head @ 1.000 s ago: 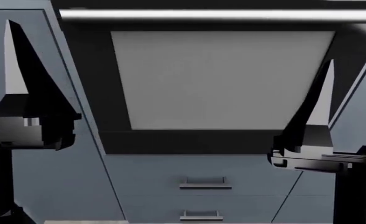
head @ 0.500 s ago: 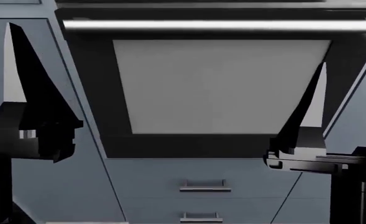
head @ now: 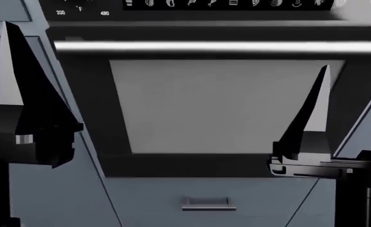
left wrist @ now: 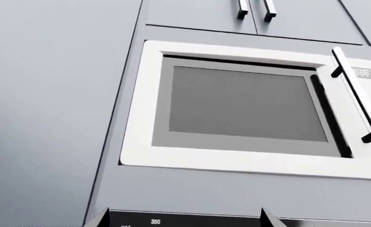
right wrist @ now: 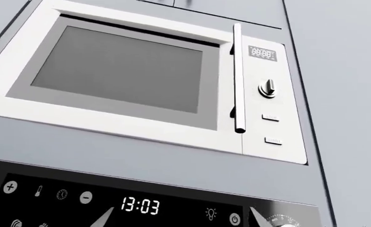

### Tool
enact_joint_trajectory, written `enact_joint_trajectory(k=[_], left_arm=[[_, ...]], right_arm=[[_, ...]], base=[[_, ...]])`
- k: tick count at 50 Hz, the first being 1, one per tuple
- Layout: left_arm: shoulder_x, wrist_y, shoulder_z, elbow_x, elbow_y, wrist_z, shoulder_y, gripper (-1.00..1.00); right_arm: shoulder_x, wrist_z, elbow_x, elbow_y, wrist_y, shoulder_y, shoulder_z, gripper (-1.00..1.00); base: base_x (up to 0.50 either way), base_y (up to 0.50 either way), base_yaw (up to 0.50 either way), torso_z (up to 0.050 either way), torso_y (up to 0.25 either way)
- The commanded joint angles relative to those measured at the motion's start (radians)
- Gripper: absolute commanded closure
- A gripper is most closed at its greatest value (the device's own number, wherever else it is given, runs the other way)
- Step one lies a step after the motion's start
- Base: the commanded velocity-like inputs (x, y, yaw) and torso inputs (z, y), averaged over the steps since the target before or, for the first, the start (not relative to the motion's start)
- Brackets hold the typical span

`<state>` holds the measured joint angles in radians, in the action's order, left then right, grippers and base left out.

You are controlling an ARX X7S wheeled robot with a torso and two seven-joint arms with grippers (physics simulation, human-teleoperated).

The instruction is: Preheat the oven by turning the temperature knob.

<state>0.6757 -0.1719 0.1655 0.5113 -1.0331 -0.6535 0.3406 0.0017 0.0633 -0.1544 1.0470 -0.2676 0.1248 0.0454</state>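
Observation:
The black oven [head: 226, 106] fills the head view, with its pale grey window, silver bar handle [head: 223, 46] and strip of white icons [head: 229, 4]. The temperature knob itself is out of view. Only white numbers of its ring show, 200 and 480 [head: 103, 13] at the head view's top edge and 350 [left wrist: 155, 221] in the left wrist view. My left gripper [head: 15, 66] stands open before the blue-grey panel left of the oven. My right gripper [head: 317, 106] is open in front of the window's right edge. Its fingertips [right wrist: 103, 220] frame the oven's clock, which reads 13:03 [right wrist: 140, 206]. Neither gripper touches anything.
A white built-in microwave [right wrist: 122, 71] with a bar handle and small knob [right wrist: 268, 88] sits above the oven, also the microwave [left wrist: 242, 104]. A pale round dial [right wrist: 280, 221] shows at the panel's right end. Below the oven is a blue-grey drawer [head: 209, 204]. Cupboard handles [left wrist: 254, 9] hang above.
The head view has risen: the oven's handle and window slid down the frame, the icon strip and dial numbers came into sight, and the lower drawer handle dropped out. Both grippers stay open.

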Motion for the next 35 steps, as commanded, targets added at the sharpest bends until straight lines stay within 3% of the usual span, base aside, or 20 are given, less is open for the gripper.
enact_joint_trajectory(k=[1, 7, 16, 18, 22, 25, 35], left_arm=[[0.043, 0.014, 0.023, 0.01, -0.009, -0.049, 0.01, -1.0], [0.06, 0.027, 0.043, 0.008, -0.002, -0.068, 0.021, -1.0], [0.09, 0.024, 0.073, 0.026, -0.007, -0.106, 0.05, -1.0], [0.128, 0.036, 0.102, 0.057, -0.013, -0.146, 0.075, -1.0], [0.242, 0.081, 0.217, 0.124, -0.013, -0.26, 0.182, -1.0], [0.271, 0.003, 0.269, 0.229, -0.012, -0.323, 0.302, -1.0], [0.277, -0.196, 0.325, 0.54, 0.055, -0.404, 0.583, -1.0]], right_arm=[[0.0, 0.002, 0.002, 0.0, 0.009, -0.011, 0.004, -1.0], [0.0, 0.005, -0.005, 0.0, 0.006, -0.013, 0.003, -1.0], [0.0, 0.007, -0.014, 0.0, -0.003, -0.004, -0.011, -1.0], [0.0, 0.008, -0.014, 0.0, -0.005, -0.003, -0.012, -1.0], [0.0, 0.008, -0.013, 0.0, -0.001, -0.005, -0.011, -1.0], [0.0, 0.01, -0.014, 0.0, -0.002, -0.008, -0.012, -1.0], [0.0, 0.009, -0.023, 0.0, -0.005, -0.02, -0.019, -1.0]], base=[[0.47, 0.0, 0.0, 0.0, 0.0], [0.4, 0.0, 0.0, 0.0, 0.0], [0.01, 0.0, 0.0, 0.0, 0.0], [0.0, 0.0, 0.0, 0.0, 0.0], [0.0, 0.0, 0.0, 0.0, 0.0], [0.0, 0.0, 0.0, 0.0, 0.0], [0.0, 0.0, 0.0, 0.0, 0.0]])
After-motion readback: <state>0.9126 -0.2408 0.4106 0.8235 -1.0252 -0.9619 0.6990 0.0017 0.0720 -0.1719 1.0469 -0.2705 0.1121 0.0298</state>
